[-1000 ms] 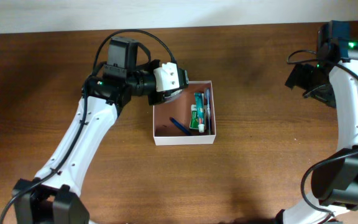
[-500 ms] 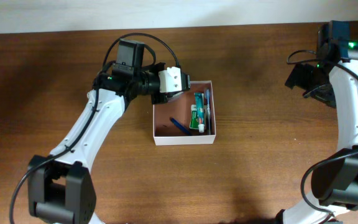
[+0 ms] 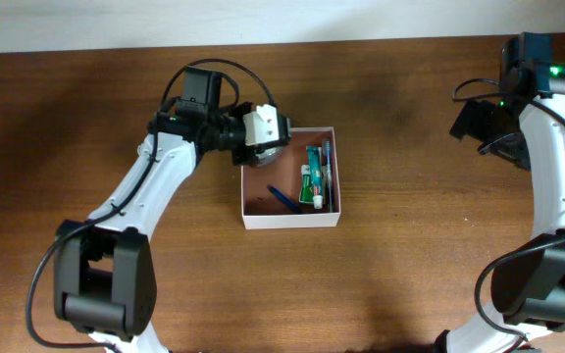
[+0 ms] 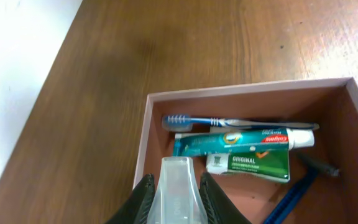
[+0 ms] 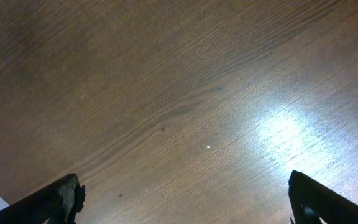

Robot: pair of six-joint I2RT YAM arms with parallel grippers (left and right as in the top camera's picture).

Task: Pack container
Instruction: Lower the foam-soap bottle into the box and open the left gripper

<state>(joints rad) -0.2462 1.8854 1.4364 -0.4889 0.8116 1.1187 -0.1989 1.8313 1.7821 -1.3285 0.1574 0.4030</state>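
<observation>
The container [image 3: 290, 222] sits mid-desk, open top up, walls square to the desk [image 3: 116, 294] edges. On its brown floor, a blue razor [image 3: 282, 198] lies slanted nearest the front wall. Toward the right wall lie a green pack marked ORIGINAL [image 4: 247, 165], a teal toothpaste tube [image 4: 241, 141] touching it, then a blue toothbrush [image 4: 229, 121] alongside.

The left gripper [image 4: 176, 190] hangs over the container's far-left corner, fingers clamped on a clear plastic piece [image 4: 178, 171]; contact with the box cannot be judged.

The right gripper [image 5: 185, 202] is by the desk's far-right corner, fingers spread wide, holding nothing, bare wood beneath.
</observation>
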